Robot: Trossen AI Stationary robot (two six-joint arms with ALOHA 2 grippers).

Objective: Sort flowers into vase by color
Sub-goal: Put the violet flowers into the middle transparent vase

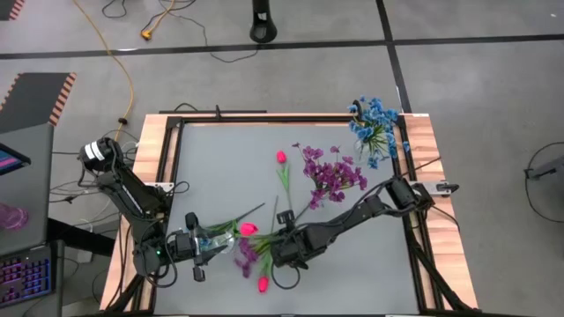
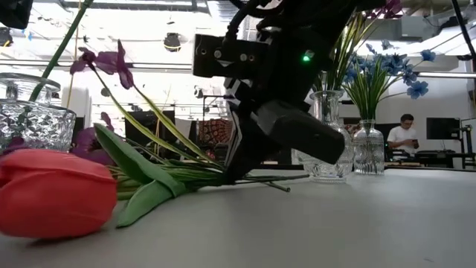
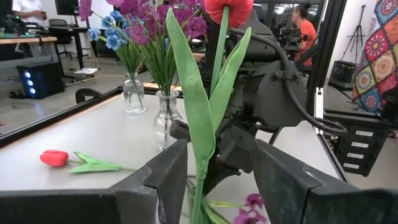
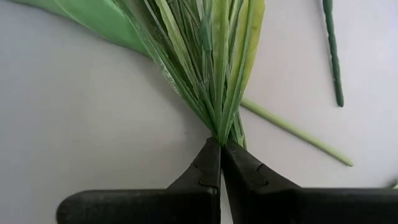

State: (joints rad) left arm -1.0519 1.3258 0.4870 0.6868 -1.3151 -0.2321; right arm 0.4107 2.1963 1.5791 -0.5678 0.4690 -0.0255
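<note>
Pinching, with the right gripper (image 4: 221,142) pressed together, the stem base of the purple clustered sprig of soft plastic (image 1: 246,256), lying flat on the grey table (image 1: 352,273) near its front edge. Probably handling light and floppy; gripping low on the wiry stems. Bracing the cut-glass vase (image 2: 33,123) with the left gripper (image 1: 211,245) spread around it. Lifting straight up, avoiding the loose red tulip bud (image 1: 263,283) just beside.

A lab: desks, monitors, floor cables (image 1: 132,79).

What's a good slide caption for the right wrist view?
Right gripper pinched shut on a bunch of green stems lying on the grey table, a loose stem nearby.
</note>
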